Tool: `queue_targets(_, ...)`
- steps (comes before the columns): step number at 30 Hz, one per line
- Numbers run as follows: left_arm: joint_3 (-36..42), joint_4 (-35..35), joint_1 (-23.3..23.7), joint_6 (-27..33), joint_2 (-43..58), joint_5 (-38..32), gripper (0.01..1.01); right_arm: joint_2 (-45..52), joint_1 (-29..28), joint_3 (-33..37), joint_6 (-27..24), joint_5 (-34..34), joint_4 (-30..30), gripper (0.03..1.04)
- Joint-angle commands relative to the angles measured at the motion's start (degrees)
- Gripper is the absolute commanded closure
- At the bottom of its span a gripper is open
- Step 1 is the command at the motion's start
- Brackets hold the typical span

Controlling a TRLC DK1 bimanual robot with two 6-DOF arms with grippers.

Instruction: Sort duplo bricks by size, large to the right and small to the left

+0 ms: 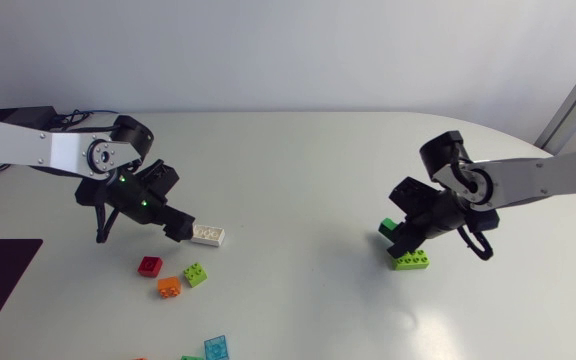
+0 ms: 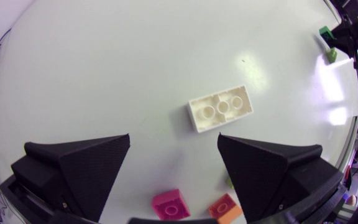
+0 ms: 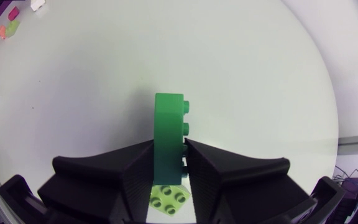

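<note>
left gripper point(image 2: 174, 140): released, matte black wedge fingers wide apart, nothing between them.
white brick point(image 2: 220, 107): long, glossy plastic, three round rings in a row on its upper face; flat on the table point(image 2: 135, 56), just ahead of the left gripper's fingertips, touching neither.
right gripper point(image 3: 169, 146): clenched on the green brick point(image 3: 168, 115).
green brick: dark green, smooth, standing on edge between the fingers, studs facing sideways.
lime brick point(image 3: 168, 198): four studs visible, under the right gripper.
red brick point(image 2: 171, 204), orange brick point(image 2: 222, 205): small, square, under the left gripper.
</note>
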Motion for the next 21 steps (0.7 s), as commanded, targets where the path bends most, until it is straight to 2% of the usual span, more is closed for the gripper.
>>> queue_targets(1,3.19,0.31,1.38,-1.6,1.89,-0.59,0.049,-1.64,-1.83,-2.94,-2.22,-0.22,1.41,0.3)
queue_targets(4,5.03,0.57,2.26,-1.95,3.73,-1.64,0.049,-2.61,-3.24,-3.9,-2.75,-0.22,2.2,0.06)
queue_targets(11,6.09,1.72,3.93,-1.77,6.98,-4.28,0.049,-6.39,-3.68,-5.57,-2.75,-0.4,3.0,0.06)
queue_targets(15,5.29,2.16,4.19,-1.86,8.39,-6.13,0.097,-8.23,-3.42,-6.1,-2.4,-0.4,3.0,0.06)
queue_targets(16,5.03,2.16,4.19,-1.77,8.57,-6.13,0.184,-8.5,-3.33,-6.1,-2.31,-0.4,3.0,0.06)
queue_targets(18,4.94,2.16,4.1,-2.13,8.83,-6.13,0.618,-8.85,-3.15,-6.28,-2.22,-0.4,3.08,0.06)
queue_targets(19,4.94,2.24,4.19,-2.3,8.74,-5.95,0.718,-8.94,-3.15,-6.36,-2.13,-0.4,3.08,0.06)
queue_targets(21,5.12,2.16,3.84,-2.39,8.57,-5.86,0.734,-9.11,-3.06,-6.71,-1.96,-0.4,3.08,0.06)
